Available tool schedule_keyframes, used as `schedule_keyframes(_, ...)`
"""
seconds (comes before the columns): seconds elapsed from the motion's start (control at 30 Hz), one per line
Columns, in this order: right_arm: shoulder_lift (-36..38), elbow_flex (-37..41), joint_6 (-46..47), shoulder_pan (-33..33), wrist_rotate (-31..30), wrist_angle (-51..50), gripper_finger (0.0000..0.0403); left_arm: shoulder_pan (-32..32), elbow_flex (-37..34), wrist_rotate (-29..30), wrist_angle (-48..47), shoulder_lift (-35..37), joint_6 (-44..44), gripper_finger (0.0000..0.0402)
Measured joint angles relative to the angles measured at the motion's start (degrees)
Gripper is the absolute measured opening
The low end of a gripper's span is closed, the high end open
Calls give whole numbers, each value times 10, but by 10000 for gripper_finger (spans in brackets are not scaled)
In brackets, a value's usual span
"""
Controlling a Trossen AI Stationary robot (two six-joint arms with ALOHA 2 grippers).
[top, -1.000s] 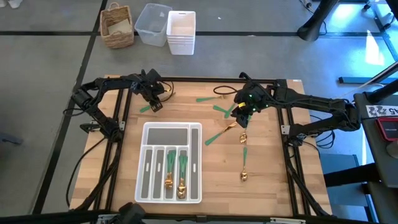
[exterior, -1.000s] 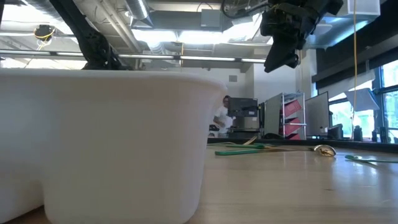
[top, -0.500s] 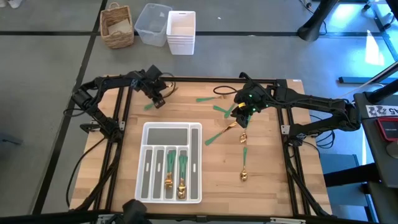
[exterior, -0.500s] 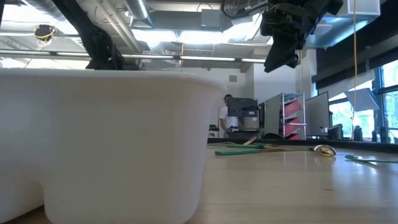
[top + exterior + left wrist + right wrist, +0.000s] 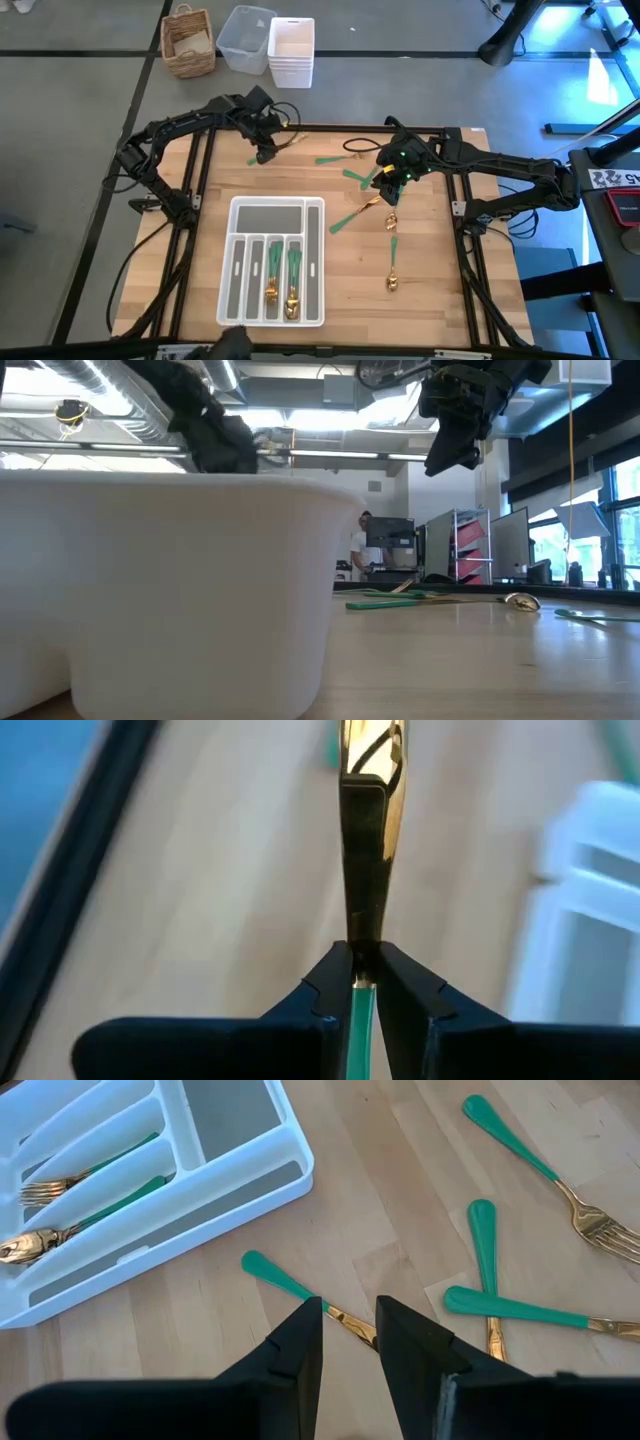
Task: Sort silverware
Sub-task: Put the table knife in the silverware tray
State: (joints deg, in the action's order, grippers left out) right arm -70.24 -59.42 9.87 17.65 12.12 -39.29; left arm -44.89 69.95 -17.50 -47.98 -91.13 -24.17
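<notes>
My left gripper (image 5: 262, 150) is near the table's far edge, beyond the white organizer tray (image 5: 312, 262), and is shut on a knife with a gold blade (image 5: 366, 840) and a green handle (image 5: 251, 161). My right gripper (image 5: 388, 186) hangs open, high above a cluster of loose green-handled silverware (image 5: 357, 177). One piece (image 5: 276, 1278) lies flat on the table straight under its fingers (image 5: 350, 1330). Two tray compartments hold silverware (image 5: 283, 275). A spoon (image 5: 393, 262) lies flat at the right. My left gripper pinches the knife between its two fingers where the green handle meets the gold blade (image 5: 357, 982). The fingers lie along the knife. The blade sticks out forward past the fingertips, and the handle runs back between them. The knife is lifted clear of the table.
A fork (image 5: 545, 1170) and two crossed pieces (image 5: 486, 1250) lie flat beside the right gripper. The tray's wall (image 5: 170, 580) fills the low view's left. A wicker basket (image 5: 188, 42) and plastic bins (image 5: 270, 45) stand on the floor beyond the far edge. A person (image 5: 358, 548) is in the room behind.
My left gripper has carried the knife toward the table's far edge and to the right, turning as it went. The green handle has shifted with it. My right gripper has kept still.
</notes>
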Motion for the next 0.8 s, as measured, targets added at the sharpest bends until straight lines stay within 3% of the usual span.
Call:
schedule_keyframes(0.33, 0, 0, 0, 0, 6, -92, 99, 156, 64, -19, -112, 0, -107, 35)
schedule_keyframes(0.8, 0, 0, 22, 0, 6, -137, 99, 441, 89, -5, -162, 0, -134, 36)
